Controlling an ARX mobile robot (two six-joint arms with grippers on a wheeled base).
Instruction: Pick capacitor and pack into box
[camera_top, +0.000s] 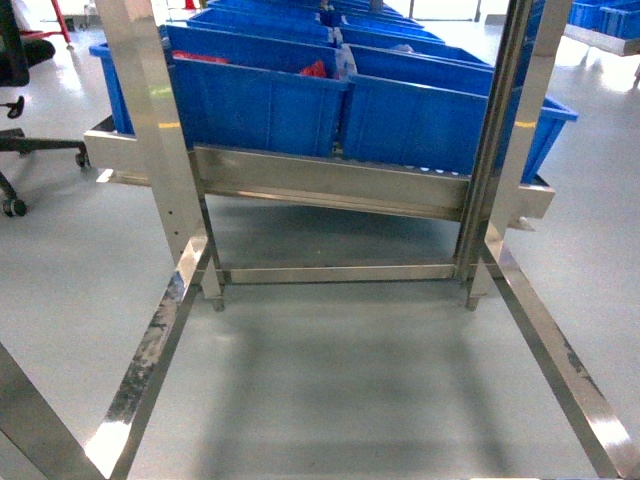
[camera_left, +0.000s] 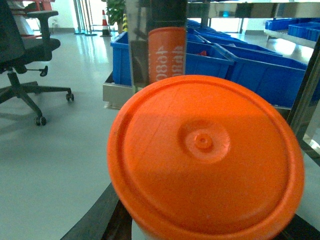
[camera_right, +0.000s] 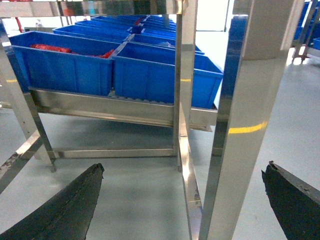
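The rack frame (camera_top: 160, 140) is polished, reflective metal. The blue bins (camera_top: 420, 115) are smooth plastic. The orange cap (camera_left: 205, 160) is matt moulded plastic. The floor (camera_top: 340, 390) is glossy.

Black, rough-edged right gripper fingers (camera_right: 65, 210)

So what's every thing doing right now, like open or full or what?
blue bins: open-topped, on the steel rack; one holds red pieces.
orange capacitor: fills the left wrist view, grip hidden.
right gripper: open, empty.
office chair: upright, nobody in it.
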